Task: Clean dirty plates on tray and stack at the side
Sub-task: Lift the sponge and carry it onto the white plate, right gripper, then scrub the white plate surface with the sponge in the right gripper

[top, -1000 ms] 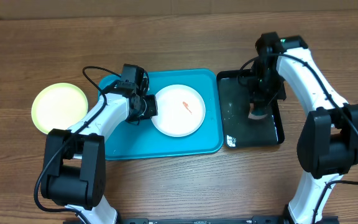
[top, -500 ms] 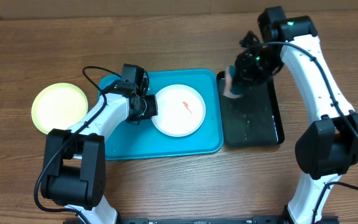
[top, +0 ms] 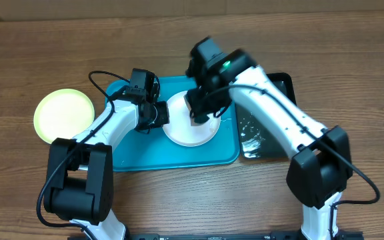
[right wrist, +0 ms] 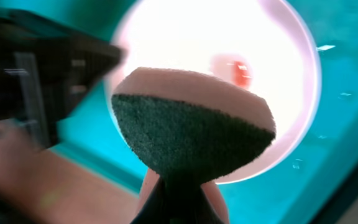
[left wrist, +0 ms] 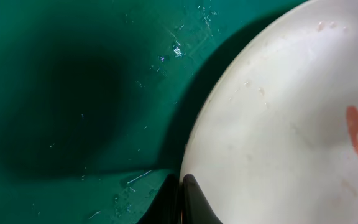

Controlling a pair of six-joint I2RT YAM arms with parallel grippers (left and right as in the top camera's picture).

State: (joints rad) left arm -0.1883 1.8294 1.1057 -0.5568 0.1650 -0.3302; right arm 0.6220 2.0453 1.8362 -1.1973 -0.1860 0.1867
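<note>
Your right end effector point(top: 199, 115) grips a sponge point(right wrist: 191, 130) above the smeared white plate point(top: 182, 132) on the tray point(top: 145, 150). Your left end effector point(top: 159, 113) pinches that plate's left rim.

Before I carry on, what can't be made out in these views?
- Overhead: the right arm covers the right tool, its sponge and part of the white plate.
- Right wrist: blurred, plate washed out; whether the sponge touches it cannot be told.
- Left wrist: only the two fingertips show at the bottom edge; whether the left tool grips the plate's rim is unclear.
- Overhead: the arm hides much of the black tray.
</note>
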